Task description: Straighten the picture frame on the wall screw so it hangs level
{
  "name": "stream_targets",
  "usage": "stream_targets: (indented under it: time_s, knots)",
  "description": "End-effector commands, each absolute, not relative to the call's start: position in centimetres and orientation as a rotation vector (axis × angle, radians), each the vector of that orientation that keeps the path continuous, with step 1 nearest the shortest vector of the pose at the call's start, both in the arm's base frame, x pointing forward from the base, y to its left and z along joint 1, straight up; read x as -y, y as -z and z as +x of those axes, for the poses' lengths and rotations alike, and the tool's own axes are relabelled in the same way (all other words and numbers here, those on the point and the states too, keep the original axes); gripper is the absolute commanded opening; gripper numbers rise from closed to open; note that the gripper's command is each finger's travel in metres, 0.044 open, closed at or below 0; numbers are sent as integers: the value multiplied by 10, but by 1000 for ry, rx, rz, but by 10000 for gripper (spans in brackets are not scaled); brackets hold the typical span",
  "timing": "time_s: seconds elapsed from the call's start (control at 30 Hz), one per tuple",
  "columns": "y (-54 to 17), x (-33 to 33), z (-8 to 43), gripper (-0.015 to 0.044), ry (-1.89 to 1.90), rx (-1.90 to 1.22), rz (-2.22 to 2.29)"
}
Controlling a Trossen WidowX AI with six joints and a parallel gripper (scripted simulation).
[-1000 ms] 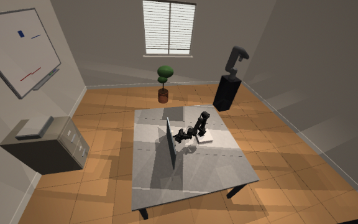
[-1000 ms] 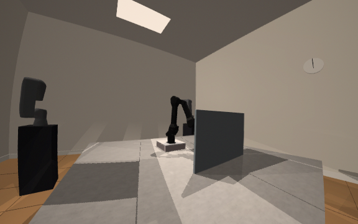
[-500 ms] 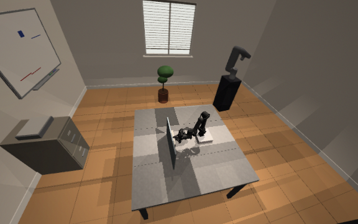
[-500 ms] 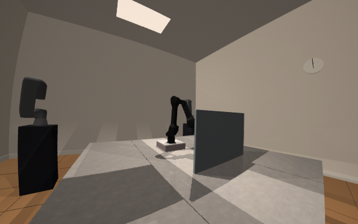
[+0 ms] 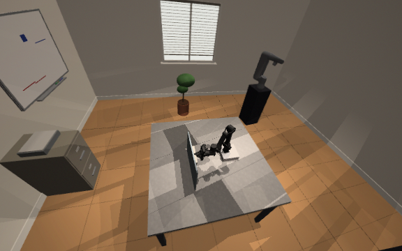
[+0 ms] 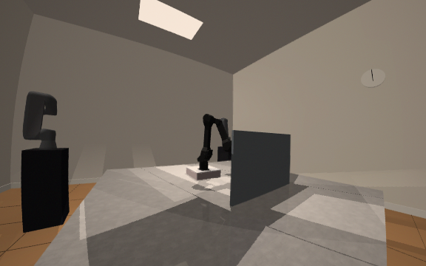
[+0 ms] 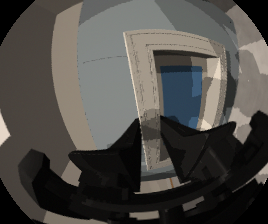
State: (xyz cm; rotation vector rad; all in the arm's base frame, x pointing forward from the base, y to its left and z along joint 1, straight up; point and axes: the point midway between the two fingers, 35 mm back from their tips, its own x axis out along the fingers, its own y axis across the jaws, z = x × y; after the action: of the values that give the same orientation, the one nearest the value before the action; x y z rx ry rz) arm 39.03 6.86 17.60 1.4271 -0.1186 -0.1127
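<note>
The picture frame [image 7: 142, 75] [image 5: 193, 149] has a pale border around a blue picture and is against the grey upright panel [image 7: 102, 90] [image 5: 194, 174] [image 6: 261, 166]. In the wrist view its top edge slopes down to the right; the view is distorted, so I cannot tell exactly how level it hangs. My gripper [image 7: 147, 119] [image 5: 196, 153] is shut on the lower part of the frame's left side bar, one finger on each side. The screw and the notched strip are hidden. In the exterior view the panel hides the frame and my fingers.
The panel stands on the grey table [image 5: 166, 216] [image 6: 143, 244]. My arm's pale base block [image 5: 229, 155] [image 6: 203, 174] is on the frame's side of the panel. A black pedestal [image 5: 255, 104] [image 6: 44, 188] with another arm, a potted plant [image 5: 183, 107] and a cabinet [image 5: 47, 174] stand beyond the table.
</note>
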Motion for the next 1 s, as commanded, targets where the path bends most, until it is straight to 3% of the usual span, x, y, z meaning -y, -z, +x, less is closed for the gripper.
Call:
stream_targets:
  time_s: [0.0, 0.97]
  knots:
    - [-177, -69, 391, 0, 109, 117, 1427]
    - [-183, -70, 390, 0, 109, 117, 1427]
